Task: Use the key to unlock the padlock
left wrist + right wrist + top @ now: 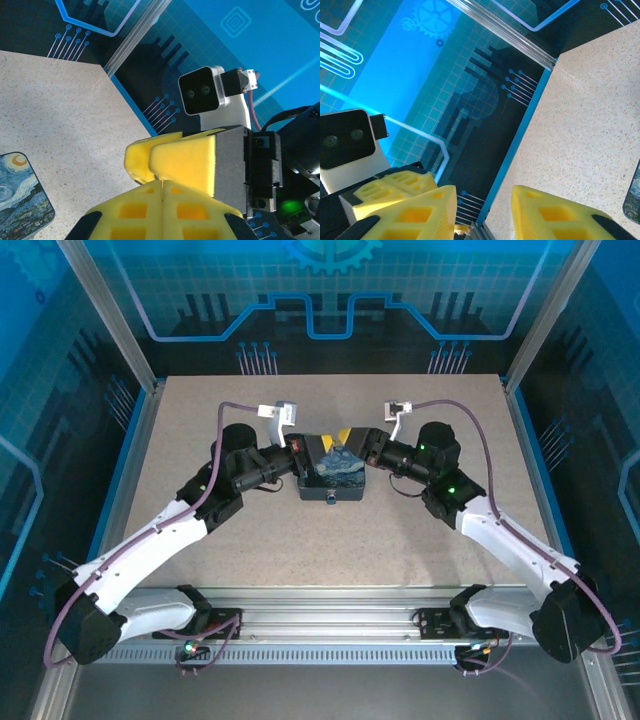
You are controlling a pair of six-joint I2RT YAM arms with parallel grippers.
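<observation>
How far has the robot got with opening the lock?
Done: both grippers are close together above the painted box in the middle of the table. In hand: the left gripper is shut and the right gripper is open, facing each other. Left: I can't make out the padlock or the key here, so turning the key and popping the lock open can't be counted as done.

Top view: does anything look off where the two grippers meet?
Nothing looks spilled or damaged. The left gripper and right gripper meet tip to tip over the Starry Night box, which looks crowded. Left jaws are shut, right open; whether either holds anything I cannot tell.
</observation>
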